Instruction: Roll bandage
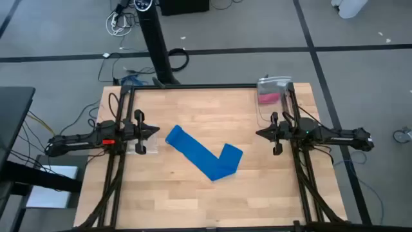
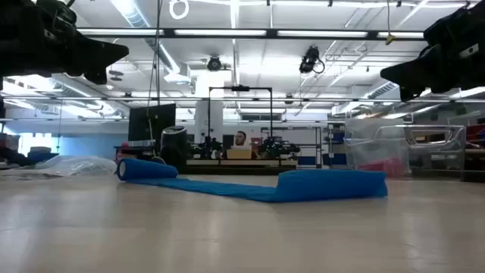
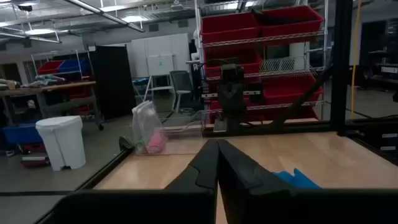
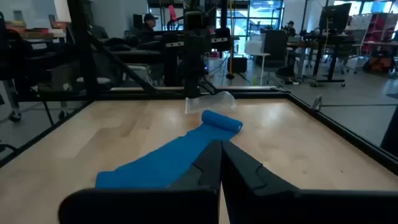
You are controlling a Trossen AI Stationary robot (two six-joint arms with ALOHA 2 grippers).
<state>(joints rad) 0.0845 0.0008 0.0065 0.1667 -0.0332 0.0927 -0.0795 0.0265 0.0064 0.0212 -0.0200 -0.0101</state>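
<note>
Workshop floor all around, grey with dark seams, and my light wooden table (image 1: pixel 193 200) sits in the middle of it inside a black frame. Both arms are parked, one at each side edge, pointing at each other across the wood. Left gripper (image 1: pixel 156 131): fingers pressed together, holding nothing. Right gripper (image 1: pixel 259 133): same, closed and empty, hanging clear above the surface.

Between the two tips lies the bandage (image 1: pixel 205 156), bright blue, mostly unrolled, running diagonally away from the left gripper. Its nearer end, just ahead of my left fingertips, shows a small wound start; the far end, below and short of the right gripper, is folded back on itself.

My worry is that fold. If I start winding without flattening it, I expect a lumpy, crooked roll. The fabric looks soft and stretchy too, so a one-sided pinch could drag the whole strip across the wood instead of turning it.

Behind the right gripper, at the table corner, stands a clear plastic container (image 1: pixel 273 90) with something pink inside, well away from the strip. Nothing blocks either approach.
</note>
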